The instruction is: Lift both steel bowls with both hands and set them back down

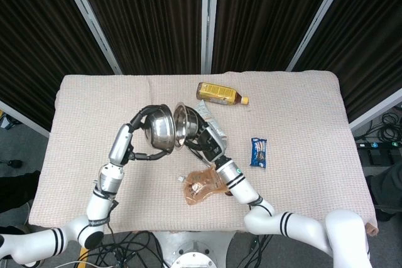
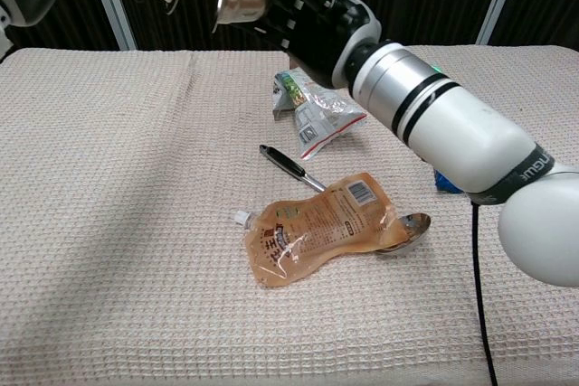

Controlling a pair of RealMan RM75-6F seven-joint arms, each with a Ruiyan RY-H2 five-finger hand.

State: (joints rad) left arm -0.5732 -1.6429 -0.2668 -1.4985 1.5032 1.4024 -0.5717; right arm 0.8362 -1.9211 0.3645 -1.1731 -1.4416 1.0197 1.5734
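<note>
A: Why are both bowls tipped on edge in the air?

B: The left hand [image 1: 141, 119] grips the left bowl [image 1: 160, 128] and the right hand [image 1: 202, 137] grips the right bowl [image 1: 183, 123] by their rims (mid-lift), above the table [image 1: 301, 111] centre, the bottle [image 1: 218, 94] at one o'clock

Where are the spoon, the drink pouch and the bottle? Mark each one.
spoon [image 2: 409, 229], chest view, on its bowl end beside the pouch.
drink pouch [image 2: 312, 228], chest view, on its printed front.
bottle [image 1: 218, 94], head view, on its yellow label.

A brown drink bottle [image 1: 220, 94] lies on its side at the far end of the cloth-covered table [image 1: 301, 123]. Nearer, an orange spout pouch [image 2: 317, 228] rests across a spoon [image 2: 404, 231], beside a crumpled snack packet [image 2: 317, 110] and a small blue packet [image 1: 259, 152].
</note>
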